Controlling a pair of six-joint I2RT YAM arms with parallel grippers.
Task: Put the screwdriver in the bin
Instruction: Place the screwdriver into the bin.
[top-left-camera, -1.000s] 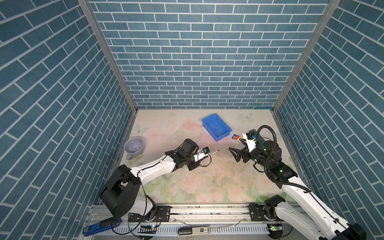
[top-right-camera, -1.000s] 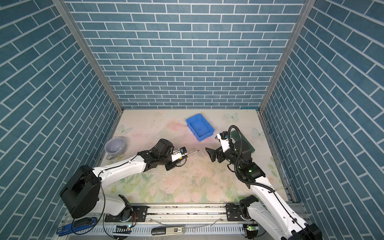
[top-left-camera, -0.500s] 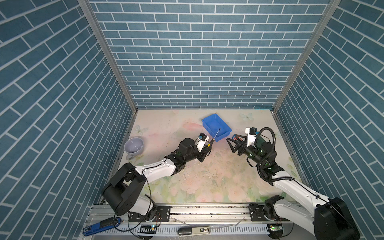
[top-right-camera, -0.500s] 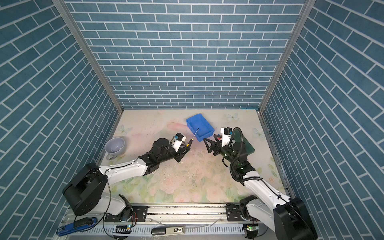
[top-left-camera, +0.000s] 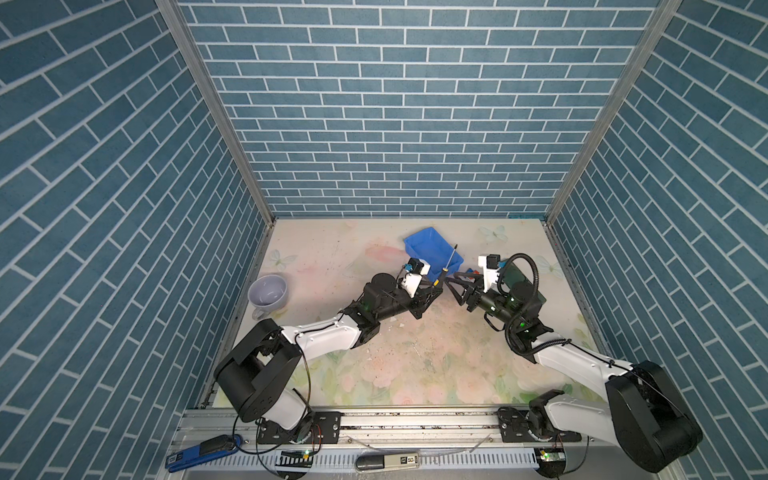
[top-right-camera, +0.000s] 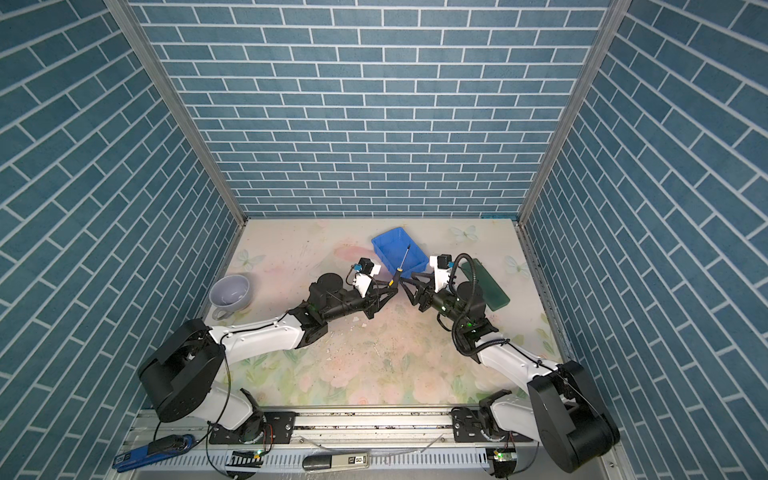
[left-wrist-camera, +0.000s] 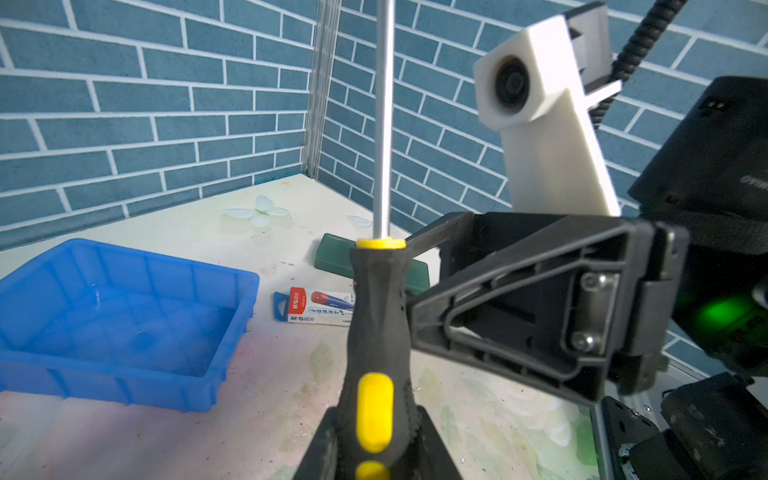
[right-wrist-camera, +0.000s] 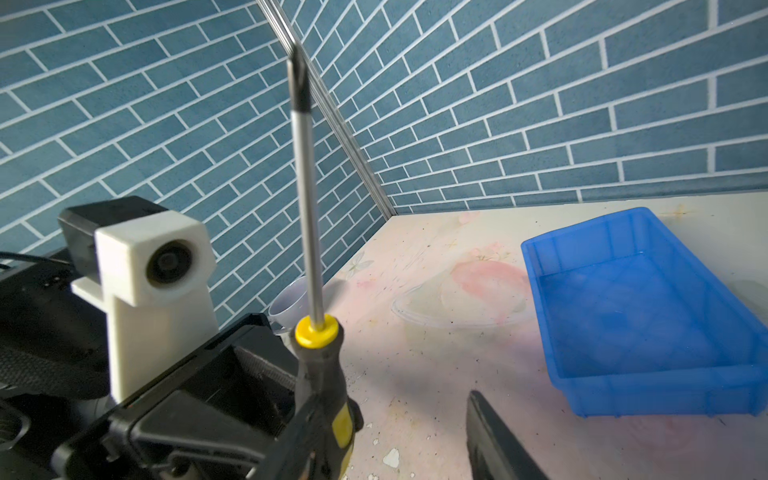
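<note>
Both arms have swung in from where they stood a second ago and now meet at about 1 o'clock on the table, just off the 5 o'clock corner of the bin (top-left-camera: 428, 249); the screwdriver (top-left-camera: 448, 262), carried low and nearly level then, now stands upright in the air with its dark tip up, and is not in the bin; the left gripper (top-left-camera: 433, 291) is clamped on the lower end of the black-and-yellow handle; the right gripper (top-left-camera: 452, 280), wide and well away before, has drawn its jaws in about the upper handle, yet in the right wrist view we see a gap between the handle and one jaw, so we judge them apart and not gripping; we read this as a handover in the making, with the drop into the bin yet to come.

We find the bin empty in both wrist views; the pale mug (top-left-camera: 268, 291) at 9 o'clock shows nothing inside; a printed box (left-wrist-camera: 316, 308) and a dark green case (left-wrist-camera: 336, 257) lie on the table at 4 o'clock of the bin.
</note>
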